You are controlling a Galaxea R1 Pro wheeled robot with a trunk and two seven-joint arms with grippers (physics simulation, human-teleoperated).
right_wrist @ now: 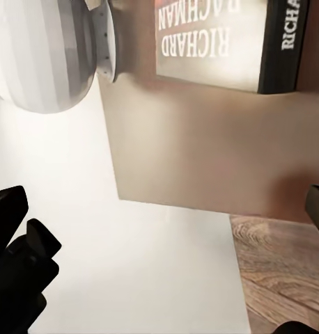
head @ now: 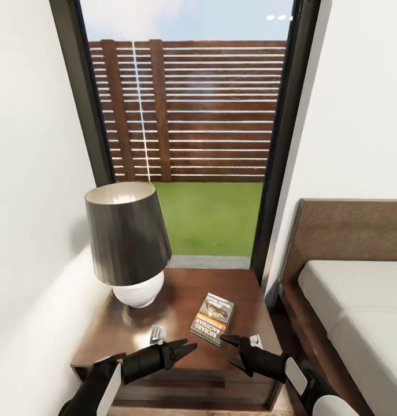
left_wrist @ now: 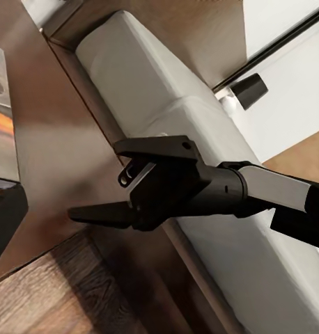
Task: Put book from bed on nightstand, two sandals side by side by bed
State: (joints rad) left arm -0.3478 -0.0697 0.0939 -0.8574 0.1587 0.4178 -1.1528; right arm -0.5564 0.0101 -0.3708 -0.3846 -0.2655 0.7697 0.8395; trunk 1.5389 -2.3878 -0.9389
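Note:
The book [head: 212, 318] lies flat on the dark wooden nightstand [head: 181, 289], orange band and "Richard Bachman" lettering facing up, near its right front. My right gripper [head: 228, 351] hovers open just in front of the book, not touching it; the right wrist view looks down on the book [right_wrist: 215, 42] between spread fingers. My left gripper [head: 189, 345] is open over the nightstand's front edge, left of the book, holding nothing. The left wrist view catches the book's edge [left_wrist: 3, 111] and the right gripper's fingers [left_wrist: 97, 212]. The bed [head: 360, 306] stands to the right. The sandals are out of view.
A lamp [head: 129, 242] with a dark shade and white round base takes up the nightstand's back left. A white wall runs along the left, a tall window [head: 210, 115] behind. A narrow gap separates the nightstand and the bed frame [head: 296, 312].

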